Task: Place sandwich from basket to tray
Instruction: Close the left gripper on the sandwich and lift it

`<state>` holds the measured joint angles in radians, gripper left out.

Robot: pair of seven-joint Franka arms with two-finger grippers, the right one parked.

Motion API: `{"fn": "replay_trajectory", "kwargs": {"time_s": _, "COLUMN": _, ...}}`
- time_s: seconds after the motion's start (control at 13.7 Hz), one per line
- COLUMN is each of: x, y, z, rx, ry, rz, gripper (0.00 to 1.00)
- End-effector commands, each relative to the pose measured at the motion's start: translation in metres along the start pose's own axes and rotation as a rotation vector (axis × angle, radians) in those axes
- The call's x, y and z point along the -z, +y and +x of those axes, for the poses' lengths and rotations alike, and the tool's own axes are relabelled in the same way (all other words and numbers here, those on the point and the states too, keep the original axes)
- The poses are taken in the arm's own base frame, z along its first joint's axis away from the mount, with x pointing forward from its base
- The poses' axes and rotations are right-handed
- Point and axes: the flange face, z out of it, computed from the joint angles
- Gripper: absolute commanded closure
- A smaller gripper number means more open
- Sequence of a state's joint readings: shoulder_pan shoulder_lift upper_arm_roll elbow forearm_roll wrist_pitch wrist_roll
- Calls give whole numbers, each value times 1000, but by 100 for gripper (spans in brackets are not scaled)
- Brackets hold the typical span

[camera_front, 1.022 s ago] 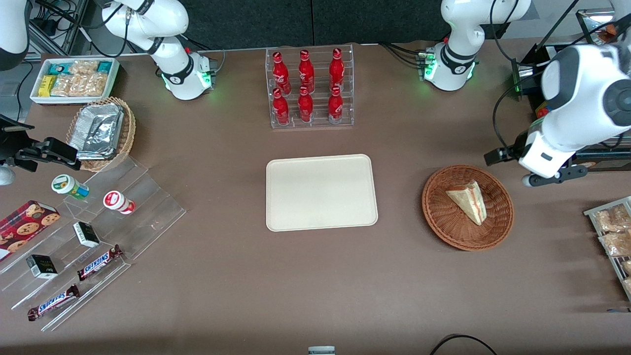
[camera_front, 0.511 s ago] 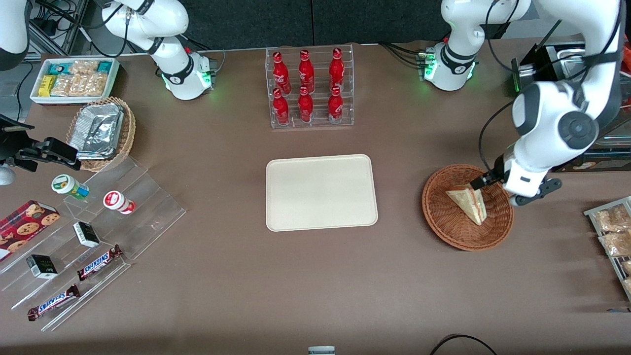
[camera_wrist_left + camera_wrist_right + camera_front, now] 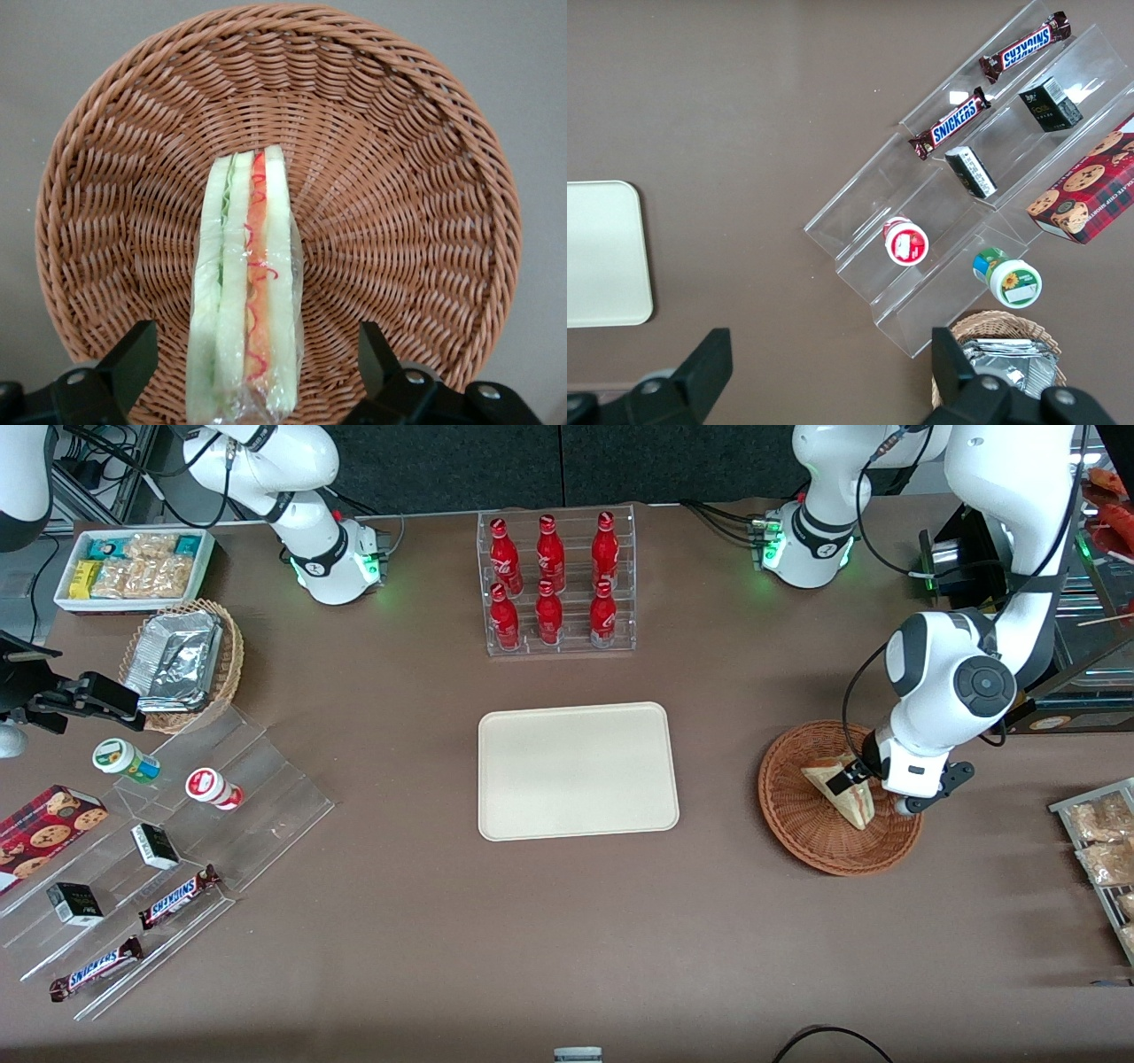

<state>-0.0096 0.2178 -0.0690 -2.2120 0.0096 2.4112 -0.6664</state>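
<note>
Two dark fingers of the gripper [image 3: 248, 376] stand spread wide, one on each side of the sandwich [image 3: 245, 283], with a clear gap between each finger and the wrapped bread; neither finger visibly touches it. The sandwich stands on edge in the basket [image 3: 416, 204], cut face up toward the wrist camera, showing pale bread layers, a red and pink filling line and a greenish layer under clear wrap. From the front camera, the gripper [image 3: 849, 777] hangs low over the sandwich [image 3: 852, 802], inside the rim of the basket [image 3: 797, 815]. The basket sits on the brown table [image 3: 567, 939] toward the working arm's end, well apart from the tray [image 3: 576, 771], which lies flat at the table's middle with bare table between the two. A clear rack of red bottles [image 3: 554, 580] stands farther from the front camera than the tray. A wire rack of bagged snacks [image 3: 1103, 850] lies near the basket, at the table's edge.
</note>
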Motion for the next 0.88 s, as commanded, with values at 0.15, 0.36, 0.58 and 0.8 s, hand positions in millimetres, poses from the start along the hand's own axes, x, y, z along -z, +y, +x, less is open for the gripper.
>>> {"fn": "replay_trajectory", "kwargs": {"time_s": 0.15, "x": -13, "y": 2, "z": -2, "rx": 64, "ry": -1, "rz": 10, "gripper": 2}}
{"fn": "replay_trajectory", "kwargs": {"time_s": 0.36, "x": -26, "y": 1, "z": -4, "rx": 84, "ry": -22, "rz": 26, "gripper": 16}}
{"fn": "replay_trajectory", "kwargs": {"time_s": 0.58, "x": -32, "y": 0, "z": -6, "rx": 145, "ry": -35, "rz": 38, "gripper": 60}}
{"fn": "replay_trajectory", "kwargs": {"time_s": 0.8, "x": -31, "y": -2, "z": -7, "rx": 135, "ry": -55, "rz": 59, "gripper": 89}}
